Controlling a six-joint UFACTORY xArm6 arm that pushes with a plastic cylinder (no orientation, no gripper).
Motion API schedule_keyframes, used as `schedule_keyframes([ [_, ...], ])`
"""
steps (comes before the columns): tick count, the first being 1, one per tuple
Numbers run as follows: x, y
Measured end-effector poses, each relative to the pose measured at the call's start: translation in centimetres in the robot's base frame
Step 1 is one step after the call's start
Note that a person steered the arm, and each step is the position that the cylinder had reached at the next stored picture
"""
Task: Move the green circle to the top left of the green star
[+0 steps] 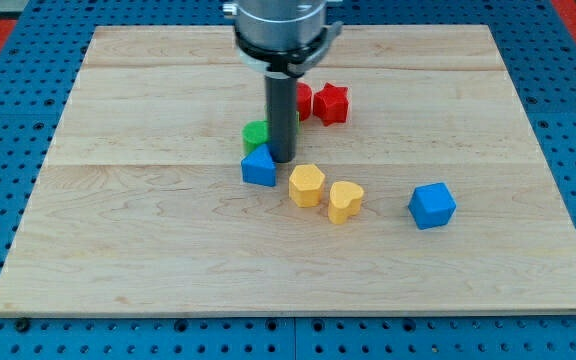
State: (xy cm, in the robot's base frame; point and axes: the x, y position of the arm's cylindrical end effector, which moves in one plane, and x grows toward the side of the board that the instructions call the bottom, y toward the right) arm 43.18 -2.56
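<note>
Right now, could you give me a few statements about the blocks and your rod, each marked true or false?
1. My tip is just to the view's right of the green block. True.
2. Two yellow blocks lie side by side: one at the view's left, one at its right. True.
3. The blue cube touches the yellow blocks. False: it sits apart, further to the view's right.
4. The red star lies at the view's bottom edge. False: it is in the upper half, beside another red block partly hidden by the rod.
5. A blue block sits just below the green block. True.
</note>
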Motion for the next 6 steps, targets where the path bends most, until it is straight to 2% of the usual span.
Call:
schedule_keyframes([
  [2,-1.0,-7.3],
  [3,-5.3,-6.7],
  [4,-5.5,-10.3],
  [5,-8.1,-14.1],
  [6,-10.0,-7.8],
])
